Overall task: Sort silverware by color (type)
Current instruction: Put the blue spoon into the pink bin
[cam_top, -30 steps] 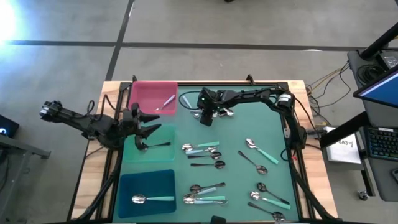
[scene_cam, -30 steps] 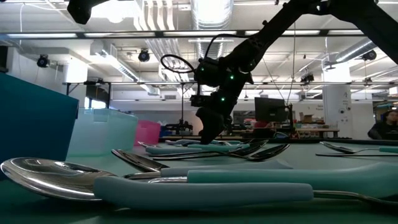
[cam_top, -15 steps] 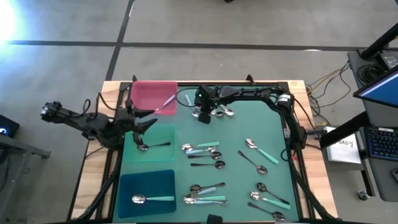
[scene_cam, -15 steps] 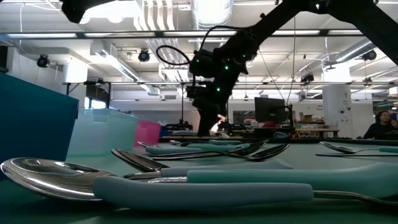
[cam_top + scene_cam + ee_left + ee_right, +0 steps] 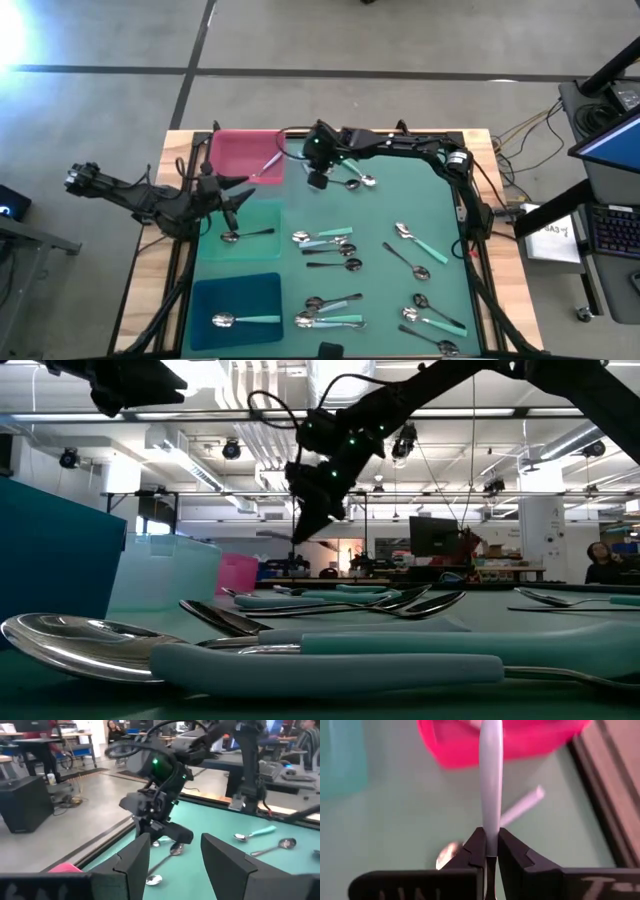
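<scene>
My right gripper point(image 5: 317, 176) hovers over the green mat just right of the pink tray point(image 5: 240, 150), shut on a utensil point(image 5: 490, 780) with a pale purple handle. A utensil with a pale purple handle lies in that tray. My left gripper point(image 5: 226, 199) hangs open over the pale green tray point(image 5: 262, 212), above a black-handled spoon point(image 5: 245, 235). In the left wrist view its fingers stand open point(image 5: 172, 865), facing the right gripper point(image 5: 161, 817). A teal-handled spoon point(image 5: 244, 319) lies in the blue tray point(image 5: 235, 292). More silverware point(image 5: 326, 240) lies flat on the mat. My right gripper pinches the purple-handled utensil between its two fingers at the narrow stretch of its handle point(image 5: 490, 837). The wider handle end point(image 5: 490, 750) sticks out forward past the fingertips. The fingers slant down from above, and the utensil is lifted clear of the mat.
Spoons lie scattered over the mat: two by the right gripper point(image 5: 358, 181), groups at the middle point(image 5: 336, 263) and near edge point(image 5: 330, 320), and others toward the right point(image 5: 420, 243), point(image 5: 436, 312). A spoon with a pale purple handle lies on the mat under the held utensil. The table's wooden rim point(image 5: 480, 140) frames the mat.
My right gripper has risen from the mat and moved toward the table's left, toward the pink tray, carrying the purple-handled utensil up clear of the spoons by it. My left gripper has drawn back a little toward the far-left, staying open.
</scene>
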Robot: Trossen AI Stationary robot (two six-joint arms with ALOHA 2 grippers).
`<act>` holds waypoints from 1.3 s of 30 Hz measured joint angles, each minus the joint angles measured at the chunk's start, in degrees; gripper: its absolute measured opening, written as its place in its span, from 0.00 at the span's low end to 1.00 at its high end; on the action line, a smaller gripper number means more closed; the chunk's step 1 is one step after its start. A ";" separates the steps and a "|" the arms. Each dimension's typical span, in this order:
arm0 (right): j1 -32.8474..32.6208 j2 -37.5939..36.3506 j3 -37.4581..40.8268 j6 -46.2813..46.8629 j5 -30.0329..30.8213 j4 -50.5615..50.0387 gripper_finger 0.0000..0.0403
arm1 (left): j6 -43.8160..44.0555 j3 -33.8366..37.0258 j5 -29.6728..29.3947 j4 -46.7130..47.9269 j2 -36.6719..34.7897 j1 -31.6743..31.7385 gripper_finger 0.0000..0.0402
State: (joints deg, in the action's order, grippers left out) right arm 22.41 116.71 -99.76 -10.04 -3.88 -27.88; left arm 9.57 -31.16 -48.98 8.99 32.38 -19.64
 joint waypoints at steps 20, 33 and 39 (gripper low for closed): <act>-1.51 0.11 -0.36 4.11 -14.75 27.45 0.04 | 2.61 1.58 -3.36 3.12 1.55 0.49 0.40; -4.40 0.02 -0.36 1.46 -19.28 28.64 0.04 | 3.20 8.58 -4.98 -12.64 3.35 4.00 0.40; -5.10 -0.43 -0.36 1.90 -22.16 29.04 0.04 | 3.49 8.71 -4.96 -16.26 6.15 5.97 0.40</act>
State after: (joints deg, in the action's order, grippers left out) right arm 17.32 116.28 -100.12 -8.14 -26.04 1.16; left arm 13.06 -22.45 -53.94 -7.27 38.53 -13.67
